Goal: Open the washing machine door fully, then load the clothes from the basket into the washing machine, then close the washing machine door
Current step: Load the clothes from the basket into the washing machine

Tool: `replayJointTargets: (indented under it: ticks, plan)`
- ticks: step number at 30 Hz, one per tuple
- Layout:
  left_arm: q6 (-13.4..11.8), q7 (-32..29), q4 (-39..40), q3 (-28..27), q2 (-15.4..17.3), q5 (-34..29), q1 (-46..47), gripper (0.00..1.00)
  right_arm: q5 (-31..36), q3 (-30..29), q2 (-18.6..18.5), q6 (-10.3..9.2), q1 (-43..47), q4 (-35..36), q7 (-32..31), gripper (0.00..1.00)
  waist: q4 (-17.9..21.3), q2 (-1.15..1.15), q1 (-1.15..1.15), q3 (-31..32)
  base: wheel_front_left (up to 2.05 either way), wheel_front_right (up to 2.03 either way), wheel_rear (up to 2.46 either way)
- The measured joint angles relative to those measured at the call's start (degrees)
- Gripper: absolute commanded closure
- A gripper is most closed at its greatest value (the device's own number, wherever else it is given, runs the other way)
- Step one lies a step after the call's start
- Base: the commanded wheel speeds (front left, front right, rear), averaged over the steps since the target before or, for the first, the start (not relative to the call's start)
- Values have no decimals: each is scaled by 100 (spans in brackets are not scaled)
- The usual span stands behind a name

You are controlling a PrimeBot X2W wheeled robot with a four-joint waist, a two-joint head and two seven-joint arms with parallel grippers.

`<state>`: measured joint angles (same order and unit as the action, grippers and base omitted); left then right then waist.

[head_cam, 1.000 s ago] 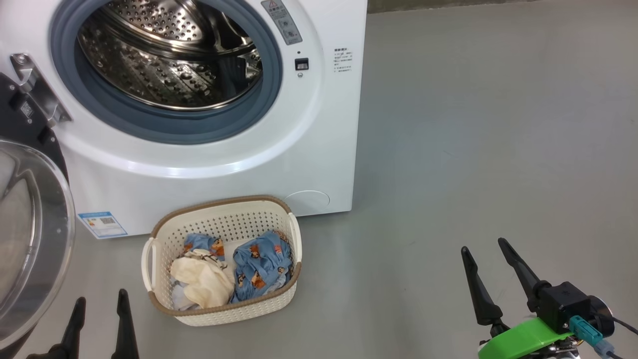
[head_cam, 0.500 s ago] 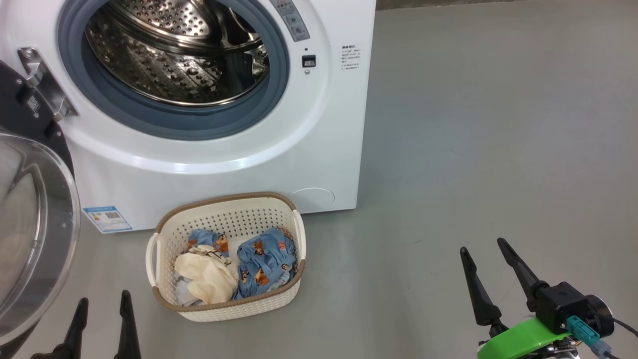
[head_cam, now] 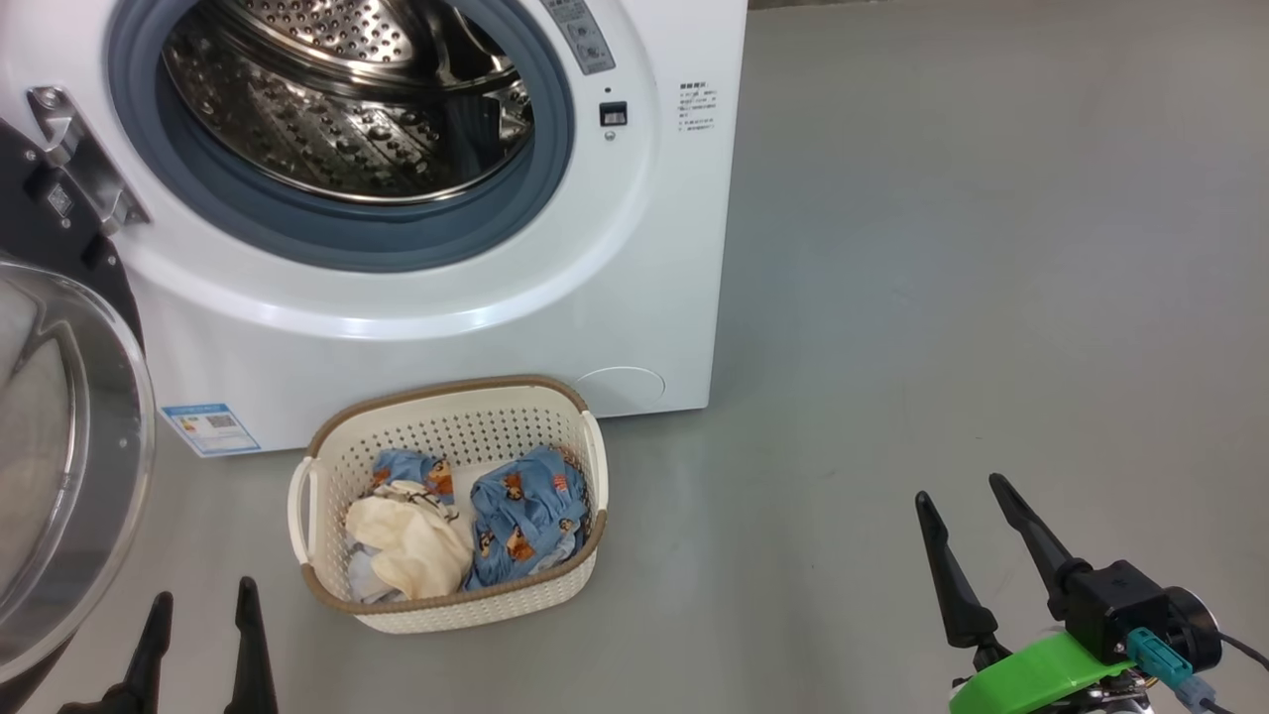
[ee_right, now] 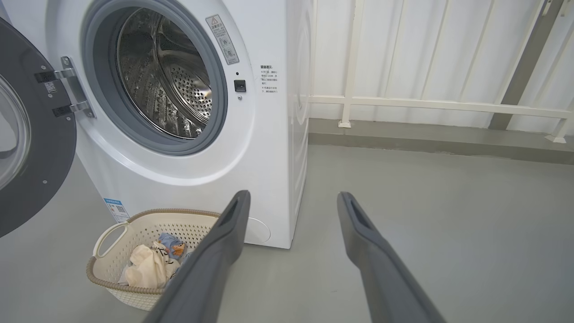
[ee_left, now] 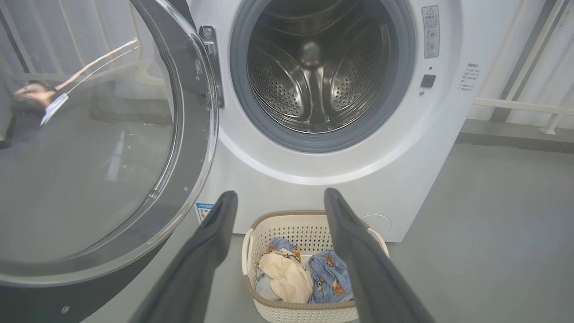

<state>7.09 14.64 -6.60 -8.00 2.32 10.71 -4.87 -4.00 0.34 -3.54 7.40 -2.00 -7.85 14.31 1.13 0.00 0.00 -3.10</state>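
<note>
The white washing machine (head_cam: pixel 634 248) (ee_left: pixel 417 143) (ee_right: pixel 264 148) stands with its steel drum (head_cam: pixel 347 99) exposed. Its door (head_cam: pixel 59 446) (ee_left: pixel 89 148) (ee_right: pixel 27 148) is swung out to the left, black rim and clear glass bowl facing me. On the floor in front sits the cream basket (head_cam: pixel 436 416) (ee_left: pixel 309 222) (ee_right: pixel 112 233), holding blue bear-print clothes (head_cam: pixel 525 516) (ee_left: pixel 329 273) and a cream-white piece (head_cam: pixel 411 540) (ee_right: pixel 145 267). My left gripper (head_cam: pixel 203 600) is open at the lower left, just left of the basket. My right gripper (head_cam: pixel 967 501) is open at the lower right, well clear of the basket.
Grey floor (head_cam: pixel 942 248) stretches to the right of the machine. A white railing (ee_right: pixel 439 105) and pale wall run behind it in the right wrist view. A blue label (head_cam: pixel 210 426) is stuck low on the machine's front.
The head view has shifted slightly, so machine and basket sit a little higher and further right in the picture. Both grippers stay open in the same places.
</note>
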Motion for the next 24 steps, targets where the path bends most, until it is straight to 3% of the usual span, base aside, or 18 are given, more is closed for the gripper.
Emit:
replayJointTargets:
  ticks: [24]
  plan:
    - [25,0,0,-67,-2,-1,17,0,33,-31,20,0,-14,-60,0,0,-75,0,0,-29,0,0,0]
